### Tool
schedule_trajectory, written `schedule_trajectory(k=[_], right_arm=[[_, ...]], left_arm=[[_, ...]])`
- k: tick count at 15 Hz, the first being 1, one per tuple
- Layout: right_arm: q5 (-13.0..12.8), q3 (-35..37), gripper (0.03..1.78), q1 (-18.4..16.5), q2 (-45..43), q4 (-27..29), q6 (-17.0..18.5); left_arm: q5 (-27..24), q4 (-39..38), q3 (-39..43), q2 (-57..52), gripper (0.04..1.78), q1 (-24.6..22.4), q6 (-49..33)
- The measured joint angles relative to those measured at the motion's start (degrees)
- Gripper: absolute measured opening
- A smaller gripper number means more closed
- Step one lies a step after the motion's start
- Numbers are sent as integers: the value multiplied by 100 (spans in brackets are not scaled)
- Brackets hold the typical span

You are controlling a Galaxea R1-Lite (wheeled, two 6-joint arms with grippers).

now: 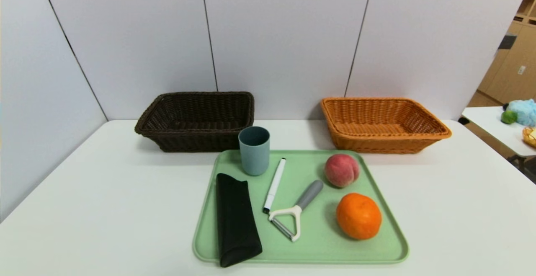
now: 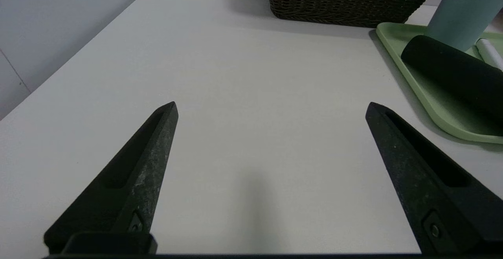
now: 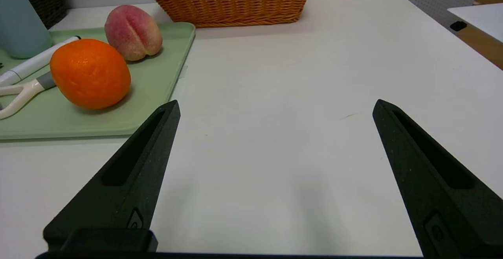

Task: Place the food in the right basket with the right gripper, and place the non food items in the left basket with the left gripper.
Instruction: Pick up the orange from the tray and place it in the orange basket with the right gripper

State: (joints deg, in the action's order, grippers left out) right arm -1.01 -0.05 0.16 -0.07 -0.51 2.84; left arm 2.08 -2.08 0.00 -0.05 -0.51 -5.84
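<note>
both grippers, left [image 2: 271, 105] and right [image 3: 275, 103], hover over bare table either side of the tray [image 1: 318, 242], jaws spread wide, holding nothing, while both baskets, dark [image 1: 197, 119] and tan [image 1: 383, 123], look empty. i'd worry the orange [image 1: 359, 216] or peach [image 1: 342, 170] rolls off when nudged, or the upright cup [image 1: 254, 150] tips. the marker [image 1: 274, 185], pouch [image 1: 235, 219] and peeler [image 1: 295, 215] lie lengthwise toward the baskets, peeler head nearest me
</note>
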Motion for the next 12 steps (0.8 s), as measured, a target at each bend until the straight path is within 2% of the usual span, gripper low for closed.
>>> schedule_trajectory(k=[2,9,12], right_arm=[[2,2,169,0,0,-12,-95],[7,5,169,0,0,16,-52],[5,2,169,0,0,18,-32]], left_arm=[[0,0,0,0,169,0,6],[-2,0,0,0,169,0,4],[-22,20,0,0,169,0,295]])
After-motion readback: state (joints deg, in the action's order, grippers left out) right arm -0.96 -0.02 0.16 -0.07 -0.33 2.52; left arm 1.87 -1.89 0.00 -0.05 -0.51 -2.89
